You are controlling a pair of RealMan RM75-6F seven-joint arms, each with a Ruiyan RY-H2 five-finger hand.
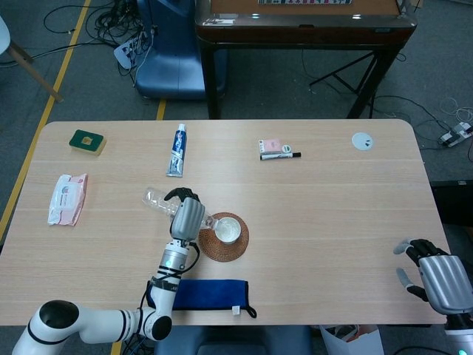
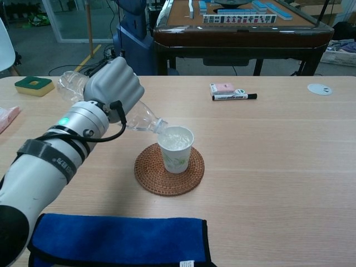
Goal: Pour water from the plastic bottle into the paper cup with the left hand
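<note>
My left hand (image 2: 114,89) (image 1: 188,215) grips a clear plastic bottle (image 2: 143,118) (image 1: 154,200), tipped with its base up at the left and its neck down at the right. The bottle's mouth sits at the rim of a white paper cup (image 2: 176,149) (image 1: 228,229). That cup stands upright on a round woven coaster (image 2: 169,171) (image 1: 224,237) and shows water inside. My right hand (image 1: 436,277) hangs past the table's near right corner, fingers apart, holding nothing; the chest view does not show it.
A blue cloth (image 2: 117,240) (image 1: 209,293) lies at the near edge under my left arm. Further back are a toothpaste tube (image 1: 177,150), a wipes pack (image 1: 67,198), a green sponge (image 2: 34,85), a black marker (image 2: 234,96) with a pink eraser (image 2: 224,87), and a white disc (image 2: 320,89).
</note>
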